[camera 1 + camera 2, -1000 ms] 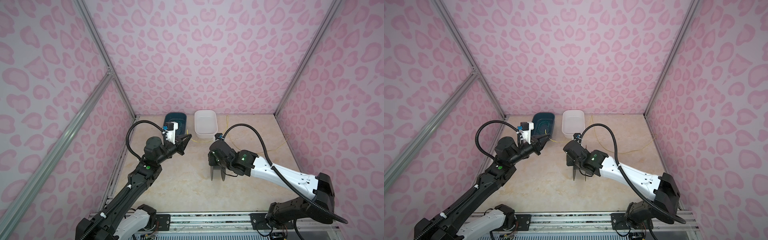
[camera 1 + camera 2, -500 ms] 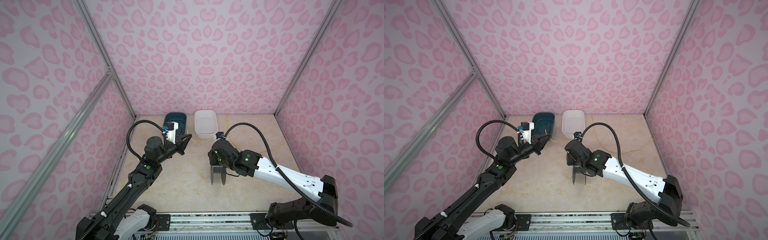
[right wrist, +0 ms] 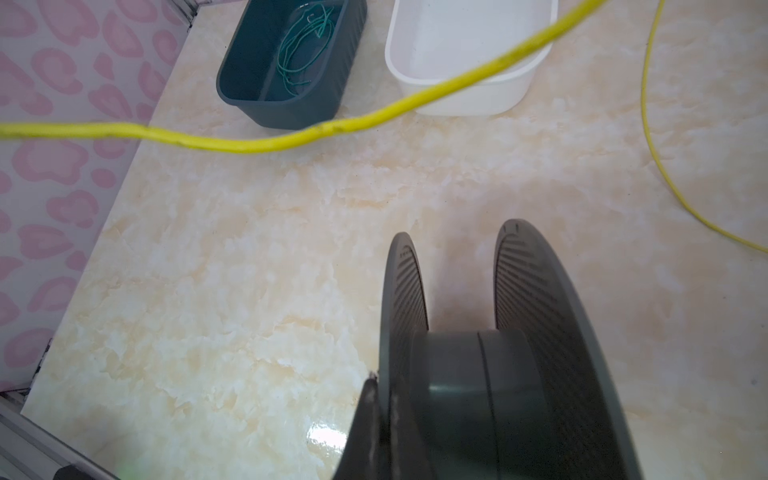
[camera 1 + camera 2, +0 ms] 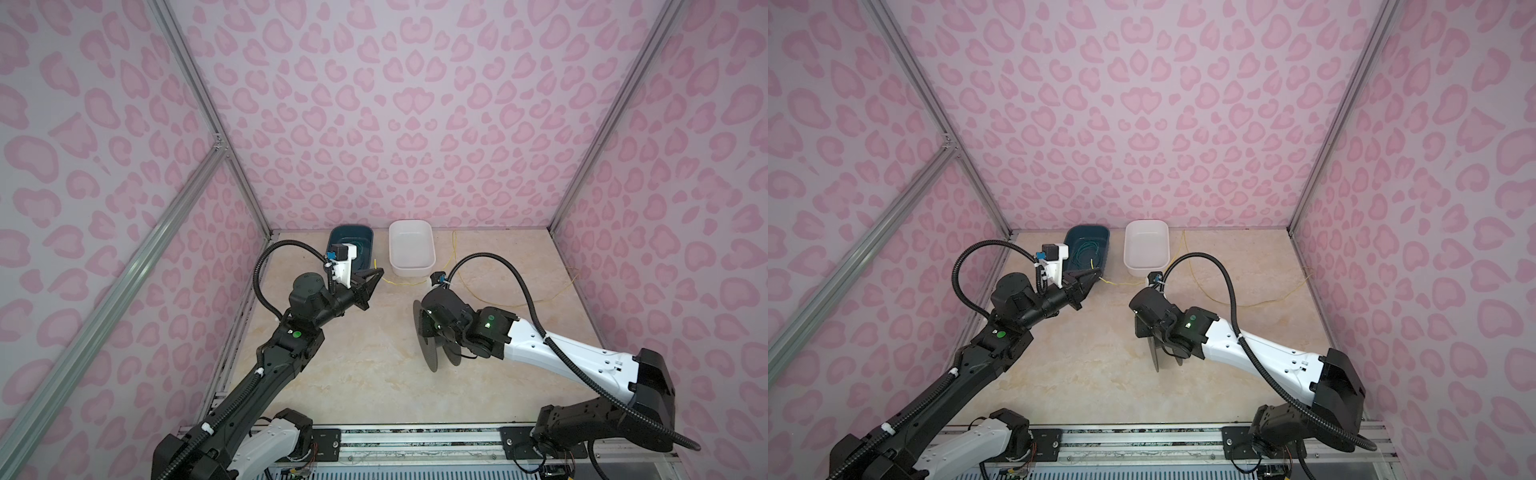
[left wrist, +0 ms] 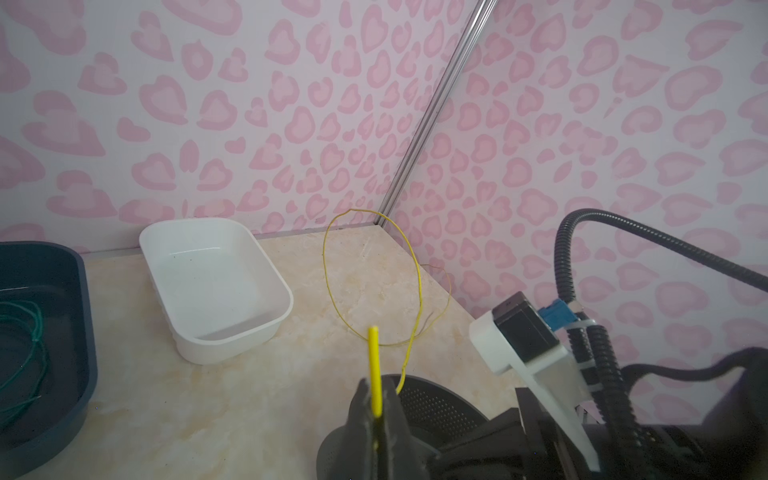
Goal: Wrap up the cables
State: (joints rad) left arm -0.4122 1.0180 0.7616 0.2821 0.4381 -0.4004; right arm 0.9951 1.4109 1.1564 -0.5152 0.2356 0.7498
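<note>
The wire (image 5: 374,353) is clamped in the left pincer (image 5: 376,388). One flange of the upright spool (image 3: 478,374) is pinched in the right pincer (image 3: 380,399), jaws together.

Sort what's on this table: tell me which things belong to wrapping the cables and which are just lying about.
In the job:
thin yellow wire, its end pinched in the left gripper
dark grey plastic spool, clamped by the right gripper

Lying about:
empty white plastic tray
dark teal plastic bin
coiled green wire inside that bin
</note>
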